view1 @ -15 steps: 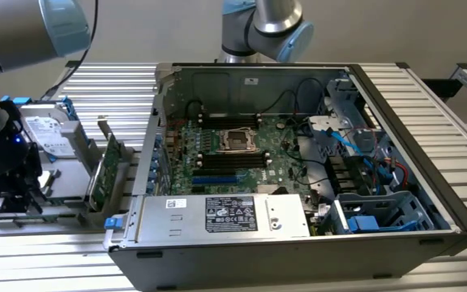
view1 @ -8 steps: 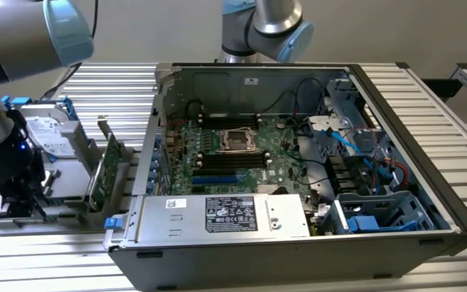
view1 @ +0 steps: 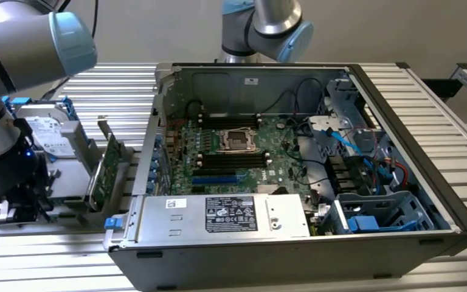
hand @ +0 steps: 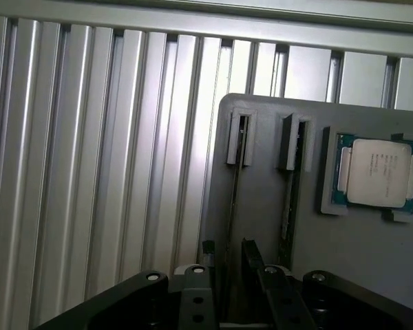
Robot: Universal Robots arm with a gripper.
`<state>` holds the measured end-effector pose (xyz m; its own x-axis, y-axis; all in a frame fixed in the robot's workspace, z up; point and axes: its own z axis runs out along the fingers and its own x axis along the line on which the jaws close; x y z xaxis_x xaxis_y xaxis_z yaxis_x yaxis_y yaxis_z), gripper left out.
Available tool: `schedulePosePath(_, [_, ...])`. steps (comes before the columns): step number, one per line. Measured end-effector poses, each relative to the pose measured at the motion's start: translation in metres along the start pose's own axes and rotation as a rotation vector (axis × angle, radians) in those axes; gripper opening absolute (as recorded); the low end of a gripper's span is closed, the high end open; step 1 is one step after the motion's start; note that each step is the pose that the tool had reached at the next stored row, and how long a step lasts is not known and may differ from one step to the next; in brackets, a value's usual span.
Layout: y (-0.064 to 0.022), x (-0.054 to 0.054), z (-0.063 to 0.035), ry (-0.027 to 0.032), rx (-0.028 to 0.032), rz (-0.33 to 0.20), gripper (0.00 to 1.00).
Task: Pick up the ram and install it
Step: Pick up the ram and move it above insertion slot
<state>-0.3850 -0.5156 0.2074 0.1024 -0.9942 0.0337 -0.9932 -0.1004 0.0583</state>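
The ram point(hand: 231, 199) is a thin stick seen edge-on, standing upright in a slot of a grey holder point(hand: 358, 261). My gripper point(hand: 229, 256) hangs over that stick, open, with one dark finger on each side of it and a small gap on both sides. A second stick point(hand: 290, 199) stands in the neighbouring slot. In the exterior view the gripper point(view1: 19, 210) is low at the exterior view's left, beside the open computer case point(view1: 428, 182). The black memory slots point(view1: 231, 159) lie on the green motherboard inside the case.
A processor chip point(hand: 375, 172) rests in a recess of the holder beside the sticks. A hard drive with blue rails point(view1: 45, 134) and a green expansion card point(view1: 107, 170) stand between my arm and the case. Another arm point(view1: 266, 24) rises behind the case. The table is ribbed aluminium.
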Motion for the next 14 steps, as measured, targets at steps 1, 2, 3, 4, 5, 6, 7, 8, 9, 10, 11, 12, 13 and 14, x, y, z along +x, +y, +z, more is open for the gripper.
schedulePosePath(1, [-0.0001,0.0,0.002,0.0,0.0,0.0,0.3])
schedulePosePath(2, [-0.0002,0.0,0.0037,0.0,0.0001,0.0,0.3])
schedulePosePath(3, [-0.0002,0.0,0.0055,0.0,0.0,0.0,0.3])
schedulePosePath(4, [-0.0001,0.0,0.0073,0.0,0.0,0.0,0.3])
schedulePosePath(5, [0.0003,0.0,0.0091,0.0,0.0,0.0,0.3])
schedulePosePath(6, [0.0009,-0.001,0.0109,0.0001,0.0,0.0,0.3])
schedulePosePath(7, [0.0015,-0.001,0.0129,0.0002,0.0008,0.0,0.3])
schedulePosePath(8, [0.0018,-0.001,0.0141,0.0002,0.0024,0.001,0.3])
schedulePosePath(9, [0.0018,-0.001,0.0144,0.0003,0.0028,0.002,0.3])
schedulePosePath(10, [0.0018,-0.001,0.0144,0.0004,0.0027,0.002,0.3])
schedulePosePath(11, [0.0019,-0.002,0.0145,0.0005,0.0027,0.002,0.3])
schedulePosePath(12, [0.002,-0.002,0.0147,0.0005,0.0037,0.002,0.3])
schedulePosePath(13, [0.0022,-0.003,0.0147,0.0008,0.0052,0.002,0.3])
schedulePosePath(14, [0.0025,-0.004,0.0148,0.001,0.0066,0.002,0.3])
